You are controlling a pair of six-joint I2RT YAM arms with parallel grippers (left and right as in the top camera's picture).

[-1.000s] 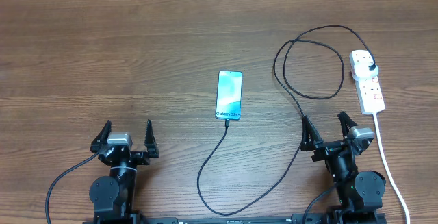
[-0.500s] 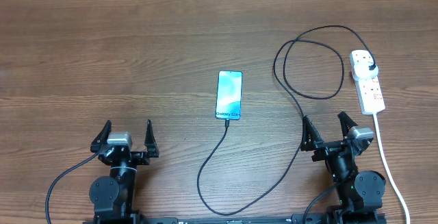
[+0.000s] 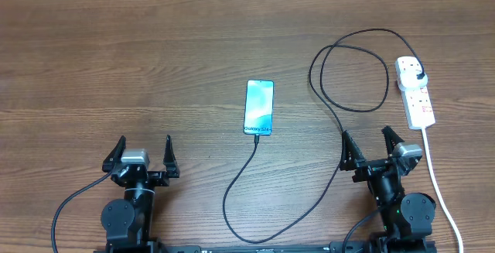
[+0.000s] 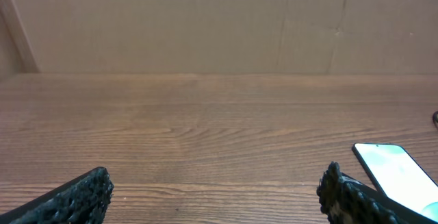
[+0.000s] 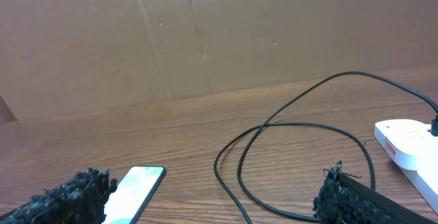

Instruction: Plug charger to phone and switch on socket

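The phone point(image 3: 259, 107) is laid flat, screen up and lit, near the middle of the bench point(image 3: 116, 59), with its long sides running from the near edge toward the far edge. The connector tip of the charger point(image 3: 254, 146) is seen touching the phone's near short end; whether it is fully seated cannot be told. From there the black cable is run down toward the near edge and swept up to the right. It is then coiled in a loose loop toward the far right corner and ended at a black plug set in the far end of the socket point(image 3: 418, 102). The socket is placed beside the right edge, and its white cord point(image 3: 438, 182) is trailed to the near edge. The position of its switches cannot be made out. The left pincer point(image 3: 144, 146) is spread wide and empty by the near edge, left of the phone. The right pincer point(image 3: 365, 138) is likewise parted and empty by the near edge, between the black cable and the white cord.
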